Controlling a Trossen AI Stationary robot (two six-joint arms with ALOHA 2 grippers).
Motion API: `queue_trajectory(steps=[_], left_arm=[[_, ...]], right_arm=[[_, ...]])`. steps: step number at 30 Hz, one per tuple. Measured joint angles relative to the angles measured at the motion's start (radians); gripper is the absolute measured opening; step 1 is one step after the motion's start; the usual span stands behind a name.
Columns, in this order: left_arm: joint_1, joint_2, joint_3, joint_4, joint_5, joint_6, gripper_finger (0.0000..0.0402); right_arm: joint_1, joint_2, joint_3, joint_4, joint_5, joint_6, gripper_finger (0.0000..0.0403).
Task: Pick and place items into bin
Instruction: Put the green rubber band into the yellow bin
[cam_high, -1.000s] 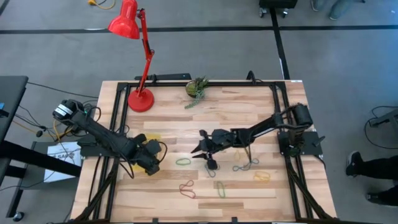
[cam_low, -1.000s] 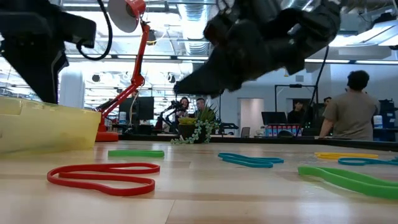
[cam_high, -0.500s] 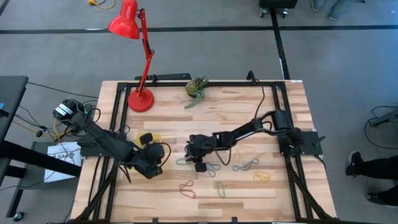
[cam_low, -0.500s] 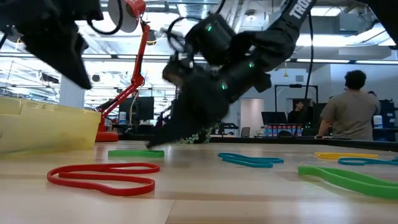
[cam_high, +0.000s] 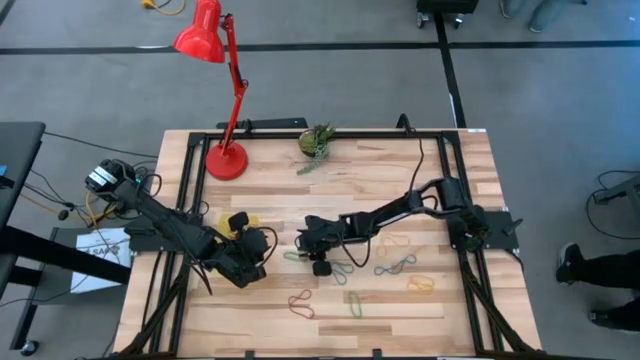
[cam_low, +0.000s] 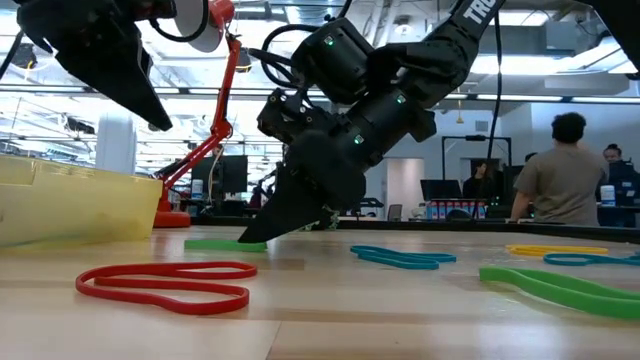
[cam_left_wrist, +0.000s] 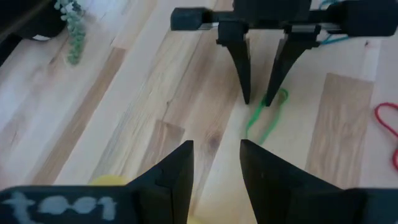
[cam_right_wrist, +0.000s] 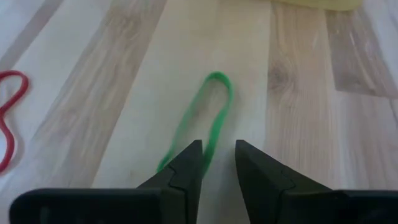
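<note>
The right gripper (cam_high: 299, 243) is down at the table, its tips on either side of the near end of a green band (cam_right_wrist: 202, 124). The fingers are open a little and hold nothing yet. The band lies flat on the wood, near the middle of the table (cam_high: 400, 160), at about 9 o'clock from the right gripper in the high view.

To do this step well, I think the tips should press right down to the wood, one on each side of the band, then close slowly. The band is thin and flat, so a high pinch would miss it. Lift only when the band is caught.

The left gripper (cam_high: 262, 244) waits just beside the bin (cam_low: 75, 205), at about 9 o'clock from the green band. Its fingers are open a little and hold nothing. The bin sits at about 8 o'clock from the table's middle, mostly hidden under the left arm in the high view.

The band is a long, skinny loop, soft and bendy, like rubber. A red band (cam_low: 165, 285) makes a wavy loop near the front. A blue band (cam_low: 400, 257) is twisted. The bin is see-through yellow plastic with low, smooth walls. The table is pale wood with stripes of grain.
</note>
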Motion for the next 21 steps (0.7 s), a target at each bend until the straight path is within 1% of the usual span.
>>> queue_trajectory(steps=[2, 4, 7, 9, 10, 13, 15, 21], left_arm=[[0.001, 0.0, 0.0, 0.017, -0.034, 0.009, 0.0121], [0.004, 0.0, 0.0, 0.025, -0.08, 0.012, 0.0121], [0.006, 0.0, 0.0, 0.039, -0.152, -0.02, 0.0121], [0.011, 0.0, 0.0, 0.039, -0.179, -0.07, 0.0121], [0.015, 0.0, 0.0, 0.039, -0.185, -0.096, 0.0121], [0.028, 0.0, 0.0, 0.041, -0.19, -0.132, 0.0121], [0.039, 0.0, 0.0, 0.056, -0.184, -0.128, 0.0121], [0.061, 0.0, -0.001, 0.095, -0.125, -0.026, 0.0121]], right_arm=[[0.003, 0.0, 0.0, -0.001, 0.003, -0.022, 0.0089], [0.003, 0.0, 0.0, -0.003, 0.002, -0.031, 0.0078], [0.005, 0.0, -0.001, 0.001, -0.002, -0.032, 0.0041], [0.005, -0.004, -0.002, 0.006, -0.006, -0.034, 0.0012], [0.005, -0.006, -0.003, 0.007, -0.006, -0.035, 0.0008], [0.005, -0.012, 0.016, -0.014, -0.005, -0.048, 0.0011], [0.001, -0.046, 0.032, -0.06, -0.005, -0.078, 0.0005], [-0.019, -0.155, 0.064, -0.089, 0.003, -0.121, 0.0002]])
